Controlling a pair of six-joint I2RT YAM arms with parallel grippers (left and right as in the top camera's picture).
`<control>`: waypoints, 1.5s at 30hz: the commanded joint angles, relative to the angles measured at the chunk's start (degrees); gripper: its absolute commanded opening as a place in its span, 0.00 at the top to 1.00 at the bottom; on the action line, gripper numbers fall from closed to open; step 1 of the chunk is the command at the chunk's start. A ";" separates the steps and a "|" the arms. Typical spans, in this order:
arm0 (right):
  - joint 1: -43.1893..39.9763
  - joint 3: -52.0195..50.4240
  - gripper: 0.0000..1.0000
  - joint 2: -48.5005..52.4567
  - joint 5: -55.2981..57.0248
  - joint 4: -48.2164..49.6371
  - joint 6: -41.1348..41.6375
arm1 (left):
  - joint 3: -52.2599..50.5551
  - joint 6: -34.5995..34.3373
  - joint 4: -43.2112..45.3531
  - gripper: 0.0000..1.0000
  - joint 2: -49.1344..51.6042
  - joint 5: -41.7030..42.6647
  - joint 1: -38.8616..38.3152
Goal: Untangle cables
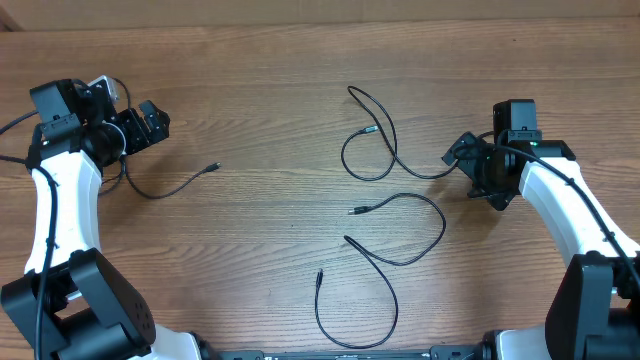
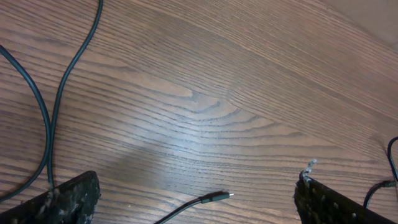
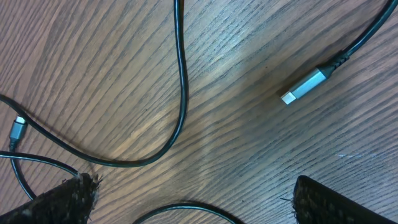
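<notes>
Cables (image 3: 181,62) were black throughout. Plug tip (image 3: 305,86) was silver with black collar. Table (image 1: 250,80) showed warm brown wood, darker wavy grain and pale glare patches. Left arm (image 1: 55,215) and right arm (image 1: 570,205) had white shells, black joints. Left gripper (image 1: 150,122) and right gripper (image 1: 462,155) were black. Right finger pads (image 3: 62,199) looked black, flecked grey-tan.

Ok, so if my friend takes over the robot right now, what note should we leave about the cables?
Left tool: open, empty; the left cable lies loose beside it.
Right tool: open, empty, by the looped cable.
Middle strands: curved between the arms, toward the front.
Done: cables lie spread out, no bundle.
Left: looped cable crosses itself; middle strands may touch at one end, hard to tell.
</notes>
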 commanded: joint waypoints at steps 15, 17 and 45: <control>-0.09 -0.31 0.00 0.37 0.81 0.31 0.17 | 0.11 1.36 0.22 0.00 0.37 -12.02 -0.13; -0.07 -0.31 0.00 0.37 0.81 0.33 0.17 | 0.11 0.87 1.53 0.01 0.37 -11.61 -0.13; -0.07 -0.31 0.00 0.37 0.81 0.33 0.17 | 0.11 -32.52 -6.16 0.00 0.39 14.29 -1.38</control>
